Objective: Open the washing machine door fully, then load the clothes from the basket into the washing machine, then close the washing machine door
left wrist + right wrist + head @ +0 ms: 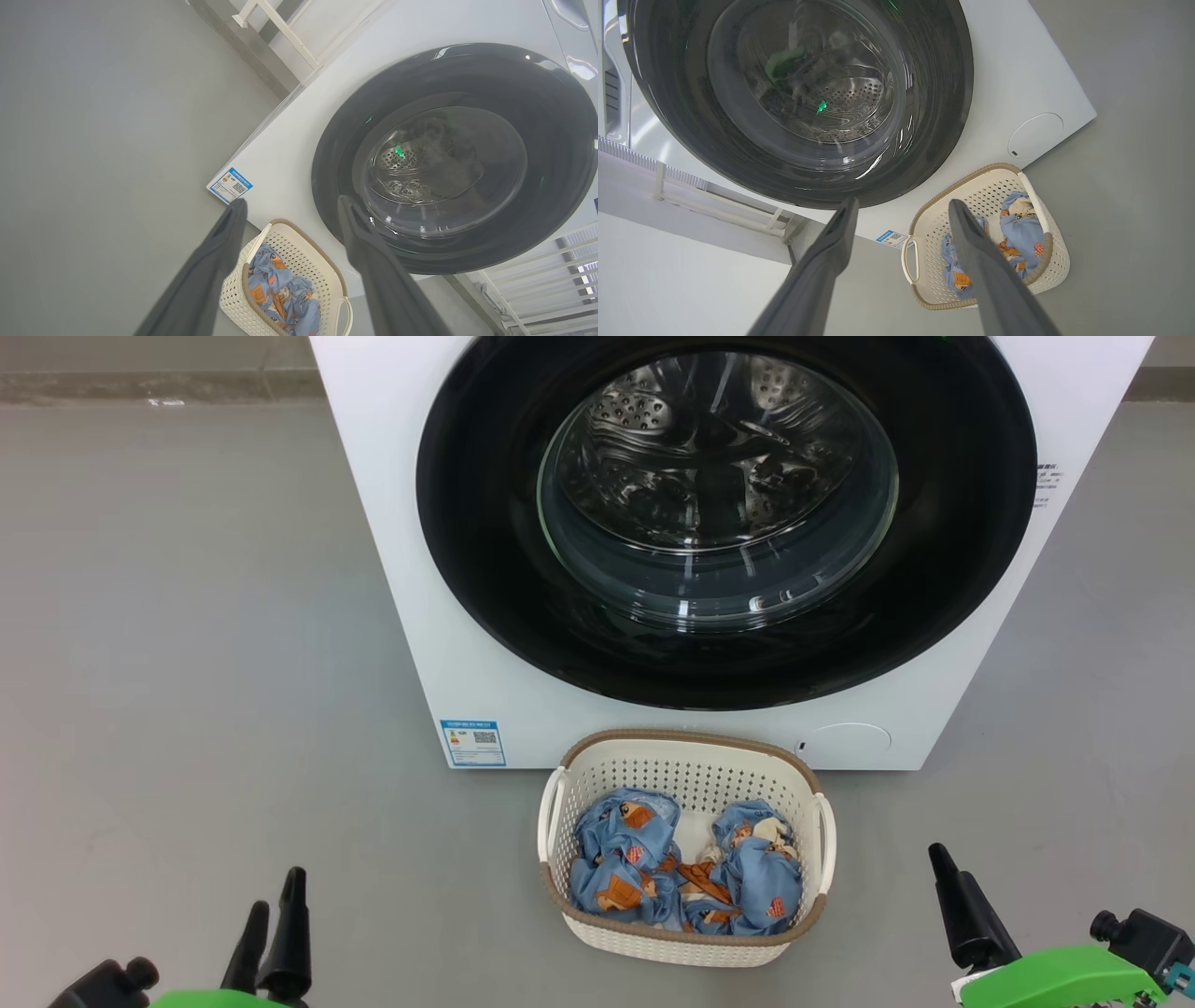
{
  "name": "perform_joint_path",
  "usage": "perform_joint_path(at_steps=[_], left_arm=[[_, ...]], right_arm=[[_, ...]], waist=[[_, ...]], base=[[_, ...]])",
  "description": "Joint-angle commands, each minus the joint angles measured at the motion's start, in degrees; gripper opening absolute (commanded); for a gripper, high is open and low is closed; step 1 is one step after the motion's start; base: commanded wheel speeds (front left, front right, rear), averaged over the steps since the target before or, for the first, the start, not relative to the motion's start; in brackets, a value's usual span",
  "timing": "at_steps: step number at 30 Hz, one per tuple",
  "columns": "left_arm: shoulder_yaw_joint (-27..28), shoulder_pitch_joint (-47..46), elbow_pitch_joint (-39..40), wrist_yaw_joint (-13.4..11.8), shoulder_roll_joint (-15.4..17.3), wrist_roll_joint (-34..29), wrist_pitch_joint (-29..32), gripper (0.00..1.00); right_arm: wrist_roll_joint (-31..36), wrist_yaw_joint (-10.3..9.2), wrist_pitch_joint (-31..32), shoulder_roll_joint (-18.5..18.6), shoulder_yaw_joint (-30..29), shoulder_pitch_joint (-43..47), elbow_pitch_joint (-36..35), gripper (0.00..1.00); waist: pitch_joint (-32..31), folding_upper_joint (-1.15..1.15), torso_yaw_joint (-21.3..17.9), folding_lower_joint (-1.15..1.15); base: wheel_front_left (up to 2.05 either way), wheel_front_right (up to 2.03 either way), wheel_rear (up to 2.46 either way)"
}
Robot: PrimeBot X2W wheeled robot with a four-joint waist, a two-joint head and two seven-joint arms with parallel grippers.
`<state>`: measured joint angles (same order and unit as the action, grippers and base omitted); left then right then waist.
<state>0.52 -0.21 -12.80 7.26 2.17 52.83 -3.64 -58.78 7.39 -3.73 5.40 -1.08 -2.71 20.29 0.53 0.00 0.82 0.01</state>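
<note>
Flanking the basket (693, 738), left gripper (275, 892) and right gripper (902, 202) point forward, spread wide, empty.

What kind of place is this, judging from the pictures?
Probably a laundry area, perhaps a test room set up as one. A white front-loading washing machine stands on a plain grey floor, and a basket of clothes sits just in front of it.
</note>
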Motion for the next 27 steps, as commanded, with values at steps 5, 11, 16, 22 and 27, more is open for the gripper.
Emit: perform_joint_path(at_steps=[5, 11, 16, 22, 27], left_arm=[[0.7, -0.8, 2.3, 0.1, 1.2, -4.9, -1.5, 1.00], [0.5, -0.7, 2.7, 0.1, 1.5, -9.0, -2.5, 1.00], [0.4, -0.8, 3.1, 0.2, 1.7, -12.3, -3.4, 1.00], [0.2, -0.8, 3.4, 0.2, 1.9, -15.6, -4.2, 1.00], [0.0, -0.7, 3.9, 0.2, 2.1, -18.8, -5.1, 1.00]], right_arm=[[4.4, 0.05, -1.5, 1.1, 1.3, -3.3, -1.1, 1.00], [7.8, 0.06, -2.5, 1.3, 1.9, -3.5, -1.1, 1.00], [10.5, 0.06, -3.3, 1.6, 2.4, -3.8, -1.0, 1.00], [13.3, 0.07, -4.2, 1.9, 3.0, -4.0, -0.8, 1.00], [16.0, 0.07, -5.0, 2.2, 3.6, -4.2, -0.7, 1.00]], waist=[[0.1, 0.00, 0.0, 0.00], [0.1, 0.00, 0.0, 0.00], [0.2, 0.00, 0.1, 0.00], [0.2, 0.00, 0.1, 0.00], [0.3, 0.00, 0.1, 0.00]], base=[[0.00, 0.00, 0.00], [0.00, 0.00, 0.00], [0.00, 0.00, 0.00], [0.00, 0.00, 0.00], [0.00, 0.00, 0.00]])
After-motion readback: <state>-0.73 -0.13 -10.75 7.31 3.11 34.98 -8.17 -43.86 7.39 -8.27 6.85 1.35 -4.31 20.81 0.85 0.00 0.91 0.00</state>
